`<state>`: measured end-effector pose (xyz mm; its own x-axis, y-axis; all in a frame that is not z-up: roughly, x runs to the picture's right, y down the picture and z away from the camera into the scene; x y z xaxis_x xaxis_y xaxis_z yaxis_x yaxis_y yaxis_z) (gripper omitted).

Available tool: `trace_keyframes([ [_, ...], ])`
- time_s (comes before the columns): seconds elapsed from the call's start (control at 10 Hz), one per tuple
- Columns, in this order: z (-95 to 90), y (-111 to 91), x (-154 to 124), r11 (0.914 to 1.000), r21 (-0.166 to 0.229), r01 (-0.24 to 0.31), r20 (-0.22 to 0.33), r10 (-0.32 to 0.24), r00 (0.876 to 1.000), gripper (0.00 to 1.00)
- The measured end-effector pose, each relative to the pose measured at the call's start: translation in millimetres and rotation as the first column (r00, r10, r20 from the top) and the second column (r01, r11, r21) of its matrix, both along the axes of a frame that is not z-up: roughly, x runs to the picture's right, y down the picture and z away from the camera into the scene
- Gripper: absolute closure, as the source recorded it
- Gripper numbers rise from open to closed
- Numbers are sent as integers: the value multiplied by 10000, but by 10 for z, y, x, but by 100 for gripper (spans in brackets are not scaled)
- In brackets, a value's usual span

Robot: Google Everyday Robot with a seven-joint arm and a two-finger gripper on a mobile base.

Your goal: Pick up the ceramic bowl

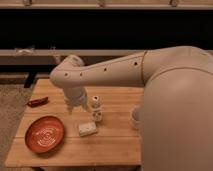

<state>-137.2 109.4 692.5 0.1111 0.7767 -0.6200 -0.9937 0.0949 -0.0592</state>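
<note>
The ceramic bowl (45,134) is a wide, shallow orange-red dish with pale rings in its centre. It sits on the front left part of the wooden table (115,145). My gripper (76,107) hangs down from the white arm over the middle left of the table. It is behind and to the right of the bowl, apart from it and holding nothing that I can see. A small white bottle-like object (96,109) stands just right of the gripper.
A small white packet (87,128) lies right of the bowl. A white cup (135,117) stands at the right, partly hidden by my arm. A red object (37,102) lies at the table's left edge. Dark shelving runs behind the table.
</note>
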Motion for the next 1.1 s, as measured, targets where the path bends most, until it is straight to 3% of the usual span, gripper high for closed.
trace_keyframes([
  [0.4,5,34,-439,9990,160,426,356,-432,9984,35],
  [0.9,176,323,-895,9993,140,344,1310,-360,9907,35],
  [1.1,199,463,-1041,9984,122,554,1574,-566,9859,35],
])
